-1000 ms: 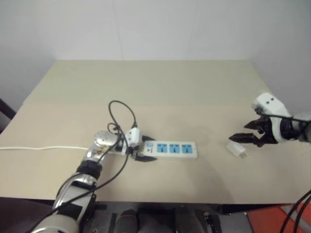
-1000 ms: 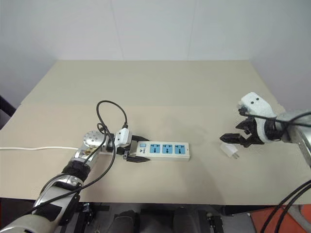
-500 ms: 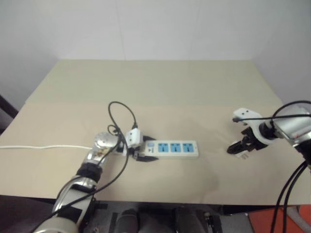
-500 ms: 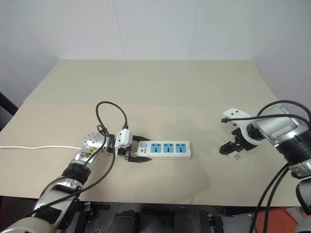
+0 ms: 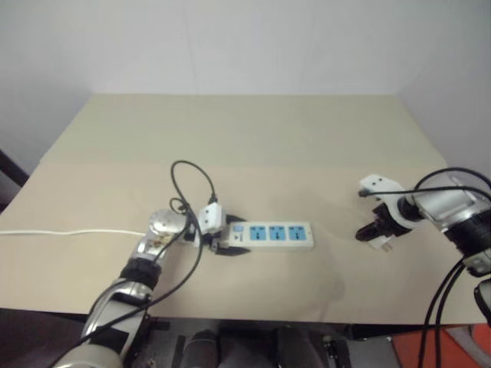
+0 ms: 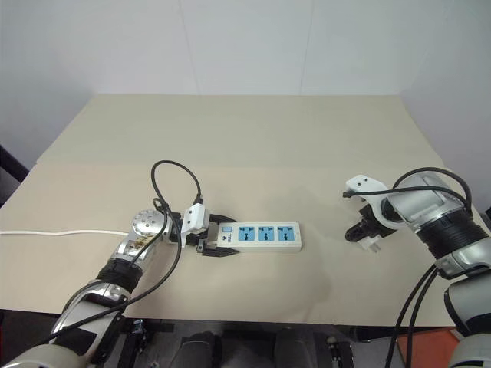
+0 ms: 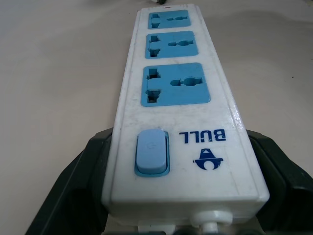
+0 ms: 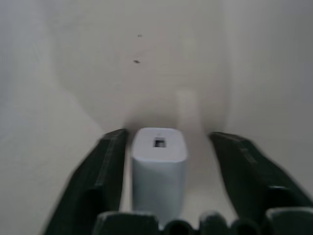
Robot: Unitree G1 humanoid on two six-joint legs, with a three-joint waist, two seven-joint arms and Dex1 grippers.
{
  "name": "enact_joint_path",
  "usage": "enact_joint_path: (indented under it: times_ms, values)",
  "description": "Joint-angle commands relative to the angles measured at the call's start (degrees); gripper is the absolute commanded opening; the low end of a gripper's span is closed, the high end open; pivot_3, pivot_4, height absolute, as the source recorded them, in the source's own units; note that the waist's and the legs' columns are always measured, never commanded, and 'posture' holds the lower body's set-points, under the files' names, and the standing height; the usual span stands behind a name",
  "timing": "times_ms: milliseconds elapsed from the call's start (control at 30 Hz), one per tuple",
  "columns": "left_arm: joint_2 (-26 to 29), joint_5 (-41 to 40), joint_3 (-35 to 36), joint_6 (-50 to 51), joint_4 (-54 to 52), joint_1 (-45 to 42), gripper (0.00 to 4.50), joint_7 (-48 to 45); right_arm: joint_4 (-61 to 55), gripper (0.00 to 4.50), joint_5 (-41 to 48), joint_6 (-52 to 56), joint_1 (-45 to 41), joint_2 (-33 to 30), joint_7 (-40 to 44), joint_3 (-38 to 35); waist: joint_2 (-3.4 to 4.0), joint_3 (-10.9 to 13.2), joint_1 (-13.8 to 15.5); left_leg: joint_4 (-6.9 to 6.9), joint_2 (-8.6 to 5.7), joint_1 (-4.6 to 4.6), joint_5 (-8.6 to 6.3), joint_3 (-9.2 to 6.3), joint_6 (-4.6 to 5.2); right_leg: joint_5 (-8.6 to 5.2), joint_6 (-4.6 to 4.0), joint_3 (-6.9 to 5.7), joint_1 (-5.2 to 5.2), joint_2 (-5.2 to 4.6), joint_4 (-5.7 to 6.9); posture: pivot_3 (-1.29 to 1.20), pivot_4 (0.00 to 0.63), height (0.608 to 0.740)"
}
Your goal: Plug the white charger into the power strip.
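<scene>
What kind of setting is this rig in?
Likely a lab or test room: a plain beige table against a bare white wall, holding just a power strip and a small white charger. No home clutter.

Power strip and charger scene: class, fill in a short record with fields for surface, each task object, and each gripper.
surface: beige table
power strip: flat on the table, three blue sockets up, all empty
white charger: on the table, between the right gripper's fingers, a gap on one side
left gripper: shut on the power strip's switch end
right gripper: straddling the charger, grip not yet firm
cord: thin, white, trailing off the table's left edge
</scene>
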Motion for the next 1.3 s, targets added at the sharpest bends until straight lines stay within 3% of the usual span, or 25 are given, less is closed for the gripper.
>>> enact_joint_path:
  times_ms: [33,100,200,300,433,600,767,933,1300]
  values:
    - [0.5,1.3,-1.5,0.7,-0.3,1.5,3.34,-0.1,-1.2,1.81,-0.9,0.1,0.0,0.0,1.4,-0.5,0.00,0.0,0.0,0.00,0.00,0.01,0.00,0.00,0.00,0.00,0.00,0.00,0.00,0.00,0.02,0.00,0.150,0.740]
    - [0.6,1.3,-1.5,0.7,-0.4,1.5,3.34,0.0,-2.0,1.19,-1.1,0.3,0.0,0.0,1.8,-0.6,0.00,0.0,-0.1,0.00,0.00,0.02,0.00,0.00,0.00,0.00,0.00,0.00,0.00,0.00,0.04,0.00,0.150,0.740]
    - [0.7,1.3,-1.3,0.7,-0.1,1.3,3.34,0.0,-4.3,1.13,-0.6,0.4,0.1,-0.1,1.7,-2.2,0.00,0.0,-0.1,0.00,0.00,0.02,0.00,0.00,0.00,0.00,0.00,0.00,0.00,0.00,0.03,0.00,0.150,0.740]
    - [0.8,1.2,-1.2,0.8,0.1,1.0,3.34,-0.1,-6.7,1.13,2.5,-0.6,-0.1,1.9,-0.9,-11.3,0.00,0.0,-0.1,0.00,0.00,0.01,0.00,0.00,0.00,0.00,0.00,0.01,-0.01,0.00,0.04,0.00,0.150,0.740]
    - [1.3,1.0,-1.3,1.1,0.3,0.3,3.34,-1.3,-12.2,1.13,9.3,-9.9,3.1,9.6,-7.3,-31.3,-0.01,0.0,-0.2,-0.02,0.00,0.05,0.00,-0.03,0.00,0.00,0.00,0.01,0.02,0.02,0.08,0.00,0.150,0.740]
    - [1.9,1.1,-1.2,0.9,1.6,-1.4,3.34,-2.0,-18.8,1.13,13.3,-23.5,10.7,20.3,-13.0,-42.4,-0.12,0.0,0.0,-0.04,0.01,0.00,0.00,-0.12,0.01,0.00,0.00,-0.09,0.06,0.03,0.03,0.00,0.150,0.740]
    - [2.0,1.2,-1.1,0.7,2.6,-2.5,3.34,-2.2,-24.4,1.13,18.8,-30.7,17.0,29.4,-11.0,-42.4,-0.12,0.0,-0.2,-0.02,0.00,-0.01,0.00,-0.09,0.01,0.01,0.00,-0.06,0.02,0.03,0.11,0.00,0.150,0.740]
    - [2.3,1.1,-1.1,0.4,2.6,-2.3,3.34,-2.7,-27.0,1.13,16.8,-39.4,23.0,33.0,-6.1,-33.2,-0.13,0.0,-0.3,-0.03,0.01,0.08,0.00,-0.12,0.02,0.00,-0.01,-0.07,0.08,0.06,0.11,0.00,0.150,0.740]
    - [2.7,0.7,-1.2,1.0,1.3,-2.2,3.34,-3.4,-14.6,1.13,12.1,-50.9,21.2,39.9,-4.4,-25.8,-0.14,0.0,-0.4,-0.02,0.01,0.11,0.00,-0.11,0.02,0.01,-0.02,-0.07,0.08,0.06,0.13,0.00,0.150,0.740]
